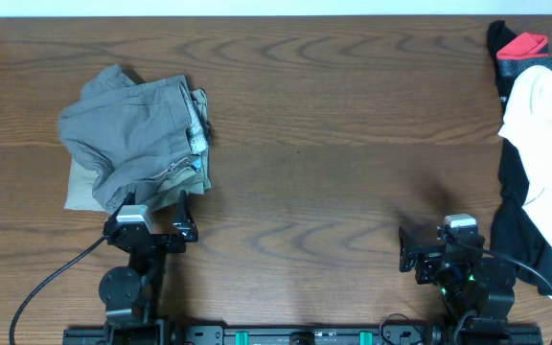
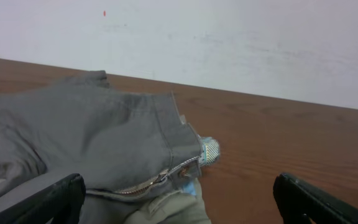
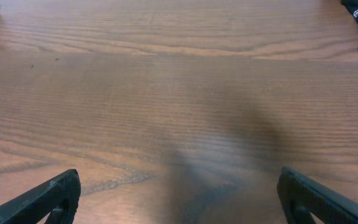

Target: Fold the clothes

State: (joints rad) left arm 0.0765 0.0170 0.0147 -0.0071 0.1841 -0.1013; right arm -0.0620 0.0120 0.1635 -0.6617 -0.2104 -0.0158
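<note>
Grey shorts (image 1: 127,129) lie bunched on top of khaki-beige shorts (image 1: 86,190) at the left of the table. In the left wrist view the grey shorts (image 2: 86,143) show a zipper and a label, with the khaki cloth (image 2: 166,211) under them. My left gripper (image 1: 153,213) is open, just in front of the pile's near edge, with cloth between its fingers (image 2: 179,202) in its own view. My right gripper (image 1: 433,251) is open and empty over bare wood (image 3: 179,193) at the front right.
A heap of black, white and red garments (image 1: 535,125) lies along the right edge of the table. Bare wooden tabletop (image 1: 353,144) spans between the two piles. A pale wall (image 2: 229,43) stands behind the table.
</note>
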